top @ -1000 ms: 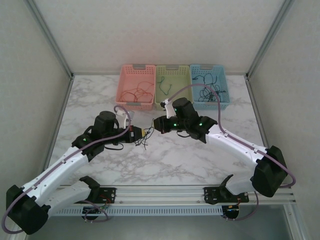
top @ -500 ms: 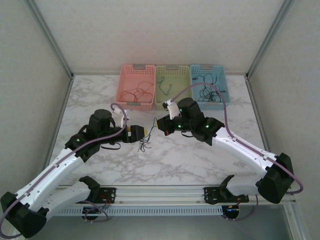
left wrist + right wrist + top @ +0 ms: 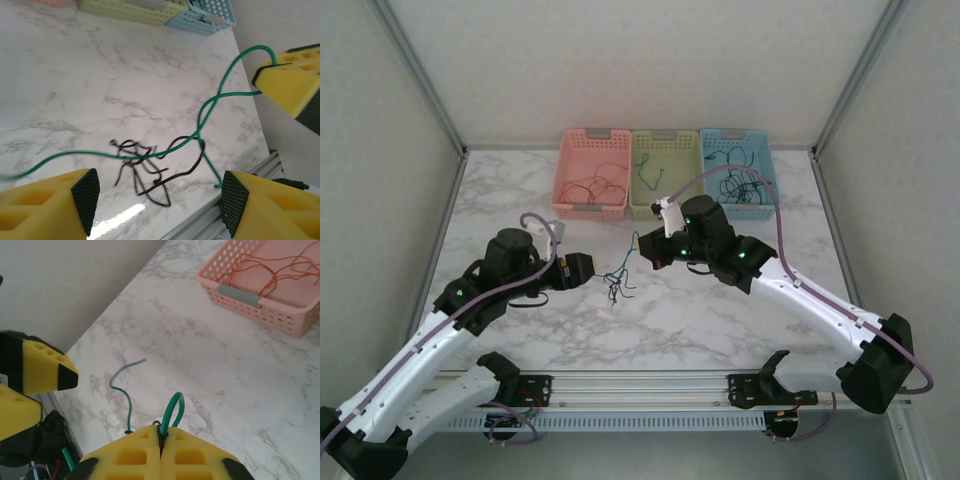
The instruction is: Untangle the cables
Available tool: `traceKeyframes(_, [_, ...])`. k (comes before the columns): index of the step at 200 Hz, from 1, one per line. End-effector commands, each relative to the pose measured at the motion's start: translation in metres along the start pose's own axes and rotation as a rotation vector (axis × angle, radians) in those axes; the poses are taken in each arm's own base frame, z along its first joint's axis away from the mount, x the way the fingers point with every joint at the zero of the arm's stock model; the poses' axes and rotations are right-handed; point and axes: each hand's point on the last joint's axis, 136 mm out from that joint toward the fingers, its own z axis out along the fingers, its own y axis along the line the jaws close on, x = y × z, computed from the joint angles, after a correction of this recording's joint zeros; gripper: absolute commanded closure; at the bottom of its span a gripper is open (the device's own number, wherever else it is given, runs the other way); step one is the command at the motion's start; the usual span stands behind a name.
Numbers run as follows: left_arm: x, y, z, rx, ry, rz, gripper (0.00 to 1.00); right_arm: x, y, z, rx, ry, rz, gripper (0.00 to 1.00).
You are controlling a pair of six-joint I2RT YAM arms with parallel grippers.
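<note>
Cables (image 3: 618, 287): a small knot of thin black and green strands, low between the two arms' jaws and well apart from the baskets.
Green cable (image 3: 210, 107): climbs from the knot, crosses itself twice and ends at the right jaws. Another green length runs from the knot toward the left arm.
Black cables (image 3: 145, 172): looped and crossed around the green one at the bottom of the knot. I cannot tell whether they lie on the surface or hang just above it.
Right jaws: pressed tight together, pinching the green cable, a small loop of it poking out between the yellow pads (image 3: 195, 455).
Left jaws: wide apart and holding nothing, with one yellow finger (image 3: 45, 205) on each side of the knot in the wrist view.
Surface (image 3: 500, 200): white marble.
Pink basket (image 3: 593, 133): at the far edge, on the left, with red wires inside.
Green basket (image 3: 666, 135): beside it in the middle, with one green wire inside.
Blue basket (image 3: 737, 133): on the right, with dark wires inside.
</note>
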Motion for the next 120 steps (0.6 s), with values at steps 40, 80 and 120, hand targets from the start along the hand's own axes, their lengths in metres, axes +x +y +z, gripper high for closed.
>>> traceKeyframes(40, [0.011,-0.018,-0.015,0.185,-0.062,-0.031,0.35,-0.031,-0.024,-0.031,0.134,-0.129,0.309,1.0])
traceKeyframes(80, [0.015,-0.028,-0.005,0.251,-0.031,-0.015,0.32,-0.047,-0.022,-0.033,0.105,-0.208,0.482,1.0])
traceKeyframes(120, [0.013,-0.028,0.01,0.242,-0.026,0.003,0.31,-0.066,-0.02,-0.037,0.084,-0.277,0.602,1.0])
